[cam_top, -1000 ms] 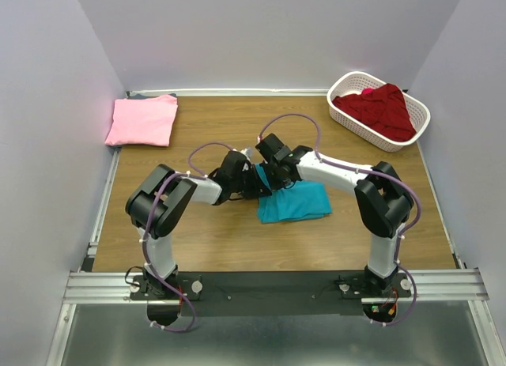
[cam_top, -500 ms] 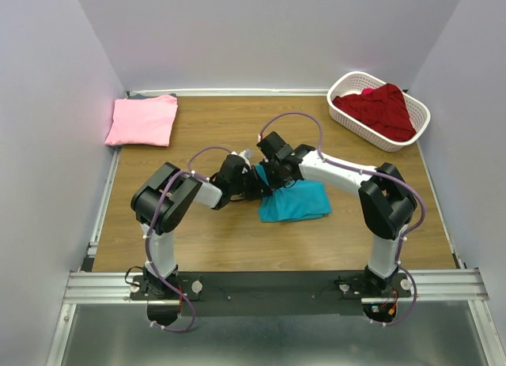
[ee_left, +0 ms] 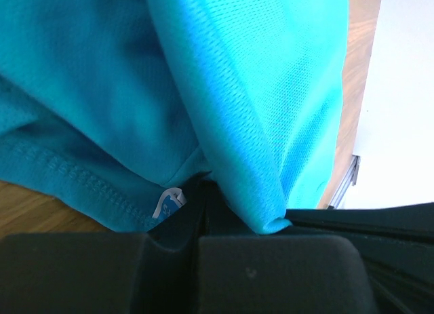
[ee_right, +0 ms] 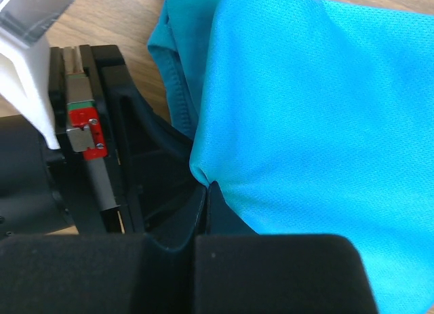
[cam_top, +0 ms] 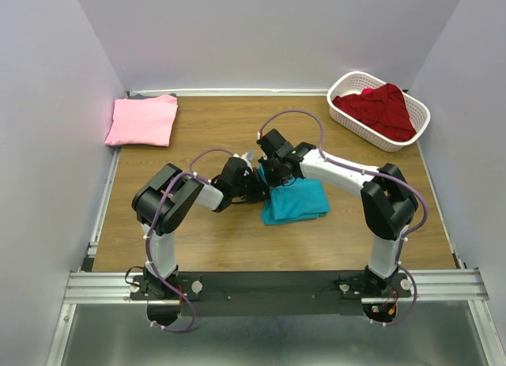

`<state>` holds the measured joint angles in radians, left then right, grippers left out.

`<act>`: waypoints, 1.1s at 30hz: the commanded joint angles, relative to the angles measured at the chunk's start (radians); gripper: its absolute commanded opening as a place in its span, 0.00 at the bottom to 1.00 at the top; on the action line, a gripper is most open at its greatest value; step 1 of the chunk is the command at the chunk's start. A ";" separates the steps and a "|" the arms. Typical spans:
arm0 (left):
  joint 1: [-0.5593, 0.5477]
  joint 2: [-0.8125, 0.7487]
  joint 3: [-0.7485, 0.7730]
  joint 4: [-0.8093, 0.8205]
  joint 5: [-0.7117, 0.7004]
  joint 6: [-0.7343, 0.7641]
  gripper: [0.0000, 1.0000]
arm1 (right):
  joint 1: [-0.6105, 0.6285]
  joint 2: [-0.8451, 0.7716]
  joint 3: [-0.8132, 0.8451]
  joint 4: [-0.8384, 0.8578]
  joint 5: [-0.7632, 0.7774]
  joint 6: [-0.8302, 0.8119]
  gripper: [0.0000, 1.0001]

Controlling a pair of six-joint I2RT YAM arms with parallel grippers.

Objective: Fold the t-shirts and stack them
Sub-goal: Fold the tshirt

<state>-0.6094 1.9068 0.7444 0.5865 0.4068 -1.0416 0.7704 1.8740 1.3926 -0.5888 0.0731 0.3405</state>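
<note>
Centrally, teal t-shirt [cam_top: 297, 201] edge pinched in left hand [ee_left: 203, 195] and right hand [ee_right: 207, 186].

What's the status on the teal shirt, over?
Both shut on teal t-shirt: left gripper, right gripper. Shirt part-folded, mid-table. Folded pink t-shirt far left; red t-shirt in basket. No obstruction seen.

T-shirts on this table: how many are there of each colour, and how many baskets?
Teal t-shirt: 1
Pink t-shirt: 2
Dark grey-blue t-shirt: 1
Dark red t-shirt: 1
White basket: 1
Total: 6 things, 5 of them shirts.
</note>
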 commanded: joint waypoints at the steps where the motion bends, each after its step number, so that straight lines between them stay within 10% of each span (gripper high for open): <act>1: -0.010 0.006 -0.034 -0.060 -0.011 0.015 0.01 | -0.002 -0.006 0.028 -0.016 -0.058 0.018 0.01; 33: -0.012 -0.055 -0.094 0.032 -0.031 -0.020 0.01 | -0.002 -0.042 0.013 -0.008 -0.191 0.057 0.05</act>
<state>-0.6109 1.8732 0.6712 0.6411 0.4057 -1.0718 0.7704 1.8698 1.3926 -0.5900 -0.0753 0.3923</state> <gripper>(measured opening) 0.015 0.031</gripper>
